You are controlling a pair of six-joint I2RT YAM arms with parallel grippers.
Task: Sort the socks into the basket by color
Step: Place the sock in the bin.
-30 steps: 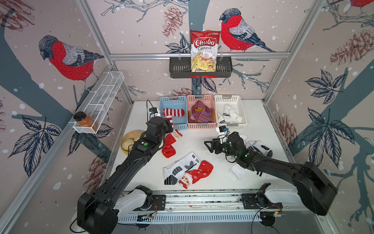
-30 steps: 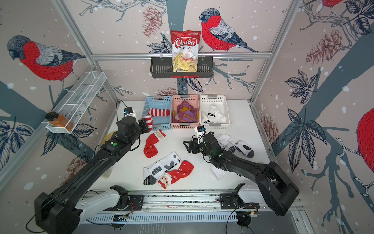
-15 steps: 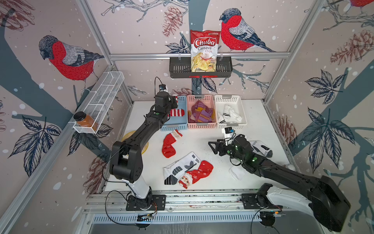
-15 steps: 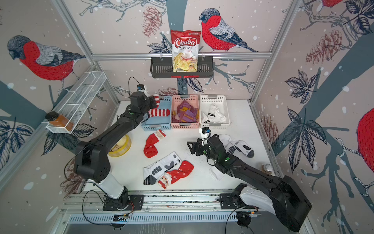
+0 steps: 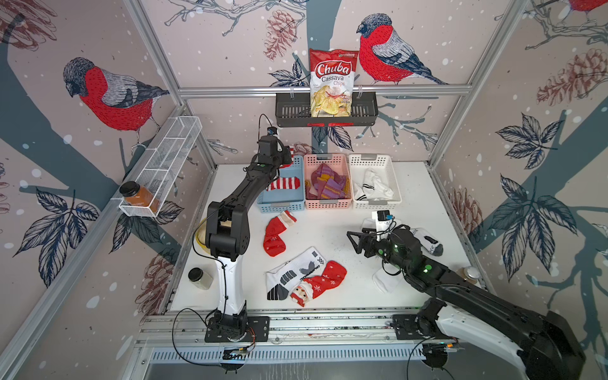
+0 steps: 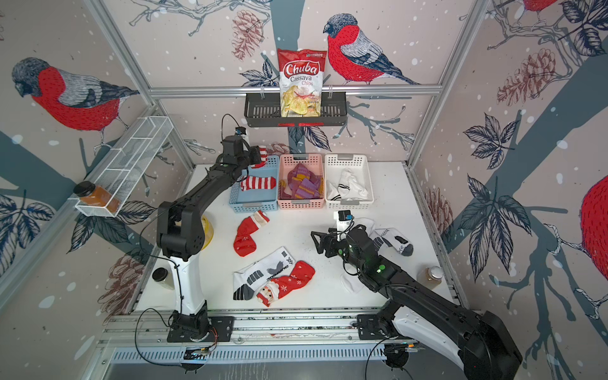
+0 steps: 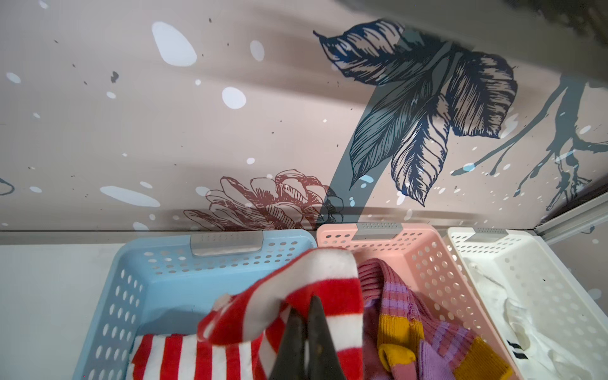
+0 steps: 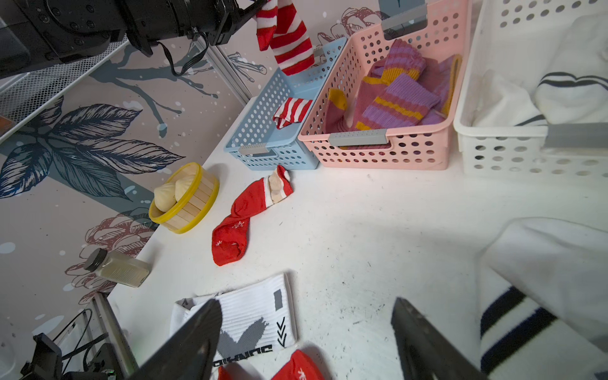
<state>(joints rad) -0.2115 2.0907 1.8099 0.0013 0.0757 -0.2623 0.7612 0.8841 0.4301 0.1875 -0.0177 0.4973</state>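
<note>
Up went the left arm. A moment ago it was down low, just in front of the blue basket (image 5: pixel 285 198). Now the left end effector (image 7: pixel 307 309) hangs over the back end of that basket. Its jaws are pinched together on a red-and-white striped sock (image 7: pixel 296 279), which dangles above the basket and is not in it yet. I think it only has to let go, and the sock will drop in beside the other striped sock (image 5: pixel 283 183).

The right end effector (image 8: pixel 306 302) has shifted only a little. It sits low over the desk (image 5: pixel 324 230), well away from the blue basket, with its jaws wide apart and nothing between them.

A red snowflake sock (image 5: pixel 274 235) waits just in front of the blue basket. Farther out, a Santa sock (image 5: pixel 317 284) lies touching a white sport sock (image 5: pixel 292 273). The pink basket (image 5: pixel 329 204) right beside the blue one holds purple-and-mustard socks.

The chips bag (image 5: pixel 332 82) in the black shelf (image 5: pixel 289 112) high above the pink basket says "Chuba Cassava Chips". The white sport sock has black letters, but I cannot read them.
</note>
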